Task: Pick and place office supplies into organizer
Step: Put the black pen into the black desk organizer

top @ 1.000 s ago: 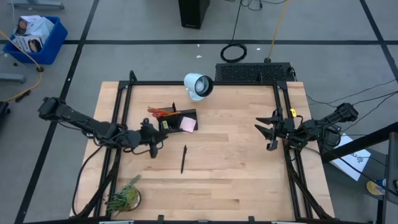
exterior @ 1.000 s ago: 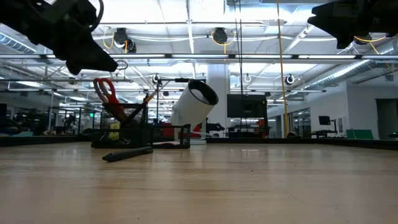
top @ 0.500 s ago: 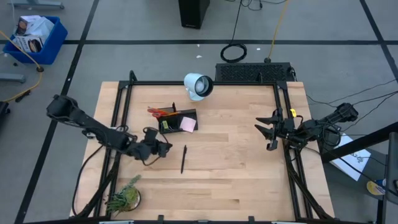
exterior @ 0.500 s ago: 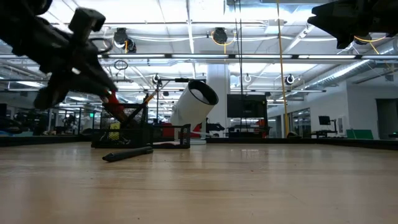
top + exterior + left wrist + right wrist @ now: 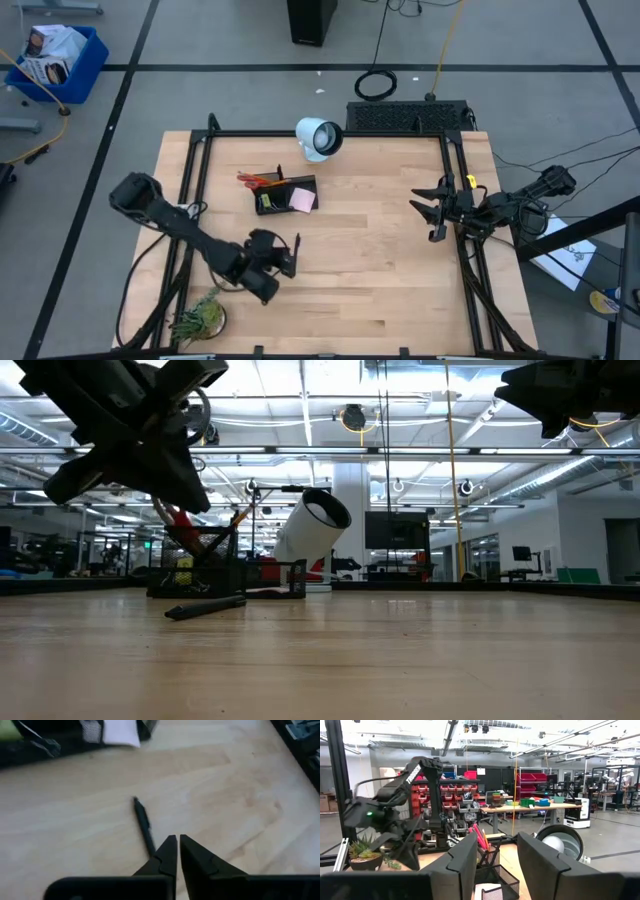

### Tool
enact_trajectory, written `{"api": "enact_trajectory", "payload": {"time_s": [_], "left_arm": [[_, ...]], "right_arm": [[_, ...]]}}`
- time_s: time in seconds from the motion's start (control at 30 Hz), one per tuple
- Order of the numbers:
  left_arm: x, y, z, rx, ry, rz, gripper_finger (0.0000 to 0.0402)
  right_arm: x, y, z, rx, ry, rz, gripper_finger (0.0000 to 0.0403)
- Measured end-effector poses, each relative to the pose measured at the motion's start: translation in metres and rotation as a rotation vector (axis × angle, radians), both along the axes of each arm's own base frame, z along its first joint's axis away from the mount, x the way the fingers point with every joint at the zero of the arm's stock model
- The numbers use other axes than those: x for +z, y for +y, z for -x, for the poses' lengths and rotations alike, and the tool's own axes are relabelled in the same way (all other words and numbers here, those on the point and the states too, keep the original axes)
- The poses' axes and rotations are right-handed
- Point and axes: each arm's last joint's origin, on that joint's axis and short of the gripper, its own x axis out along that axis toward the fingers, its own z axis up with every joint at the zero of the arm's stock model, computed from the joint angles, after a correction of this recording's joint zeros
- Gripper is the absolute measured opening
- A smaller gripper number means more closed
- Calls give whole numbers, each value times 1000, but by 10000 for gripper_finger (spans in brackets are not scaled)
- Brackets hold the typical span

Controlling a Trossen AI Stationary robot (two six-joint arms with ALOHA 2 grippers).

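A slim black pen (image 5: 144, 825) lies flat on the wooden table (image 5: 380, 270), also seen in the low view (image 5: 205, 608). My left gripper (image 5: 176, 840) is shut and hangs above the pen's near end (image 5: 288, 258), slanting downward, clear of the table (image 5: 185, 495). The black organizer (image 5: 285, 192) stands beyond the pen and holds red-handled scissors (image 5: 172, 510), orange pencils (image 5: 255, 180) and a pink sticky-note pad (image 5: 302, 200). My right gripper (image 5: 497, 865) waits open at the table's right edge (image 5: 435, 210), holding nothing.
A white cylindrical lamp-like object (image 5: 318, 138) lies behind the organizer. A green plant (image 5: 200, 318) stands at the near left corner and a black grille-like box (image 5: 408, 116) at the far edge. Black frame rails (image 5: 200, 200) run along the table's sides.
My left gripper has swung from beside the organizer's left side toward the table's near edge and to the right, ending over the pen. It has rolled about its own axis and tipped downward. The pen and the right arm have stayed put.
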Motion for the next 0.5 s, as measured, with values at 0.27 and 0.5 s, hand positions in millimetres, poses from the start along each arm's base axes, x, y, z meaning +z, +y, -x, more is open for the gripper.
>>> {"api": "enact_trajectory", "payload": {"time_s": [0.27,0.5], "left_arm": [[-21,-22,-18,10,34,3,27],[-18,-4,-33,31,54,40,108]], "right_arm": [[0,0,0,0,0,0,130],[0,0,0,0,0,0,130]]}}
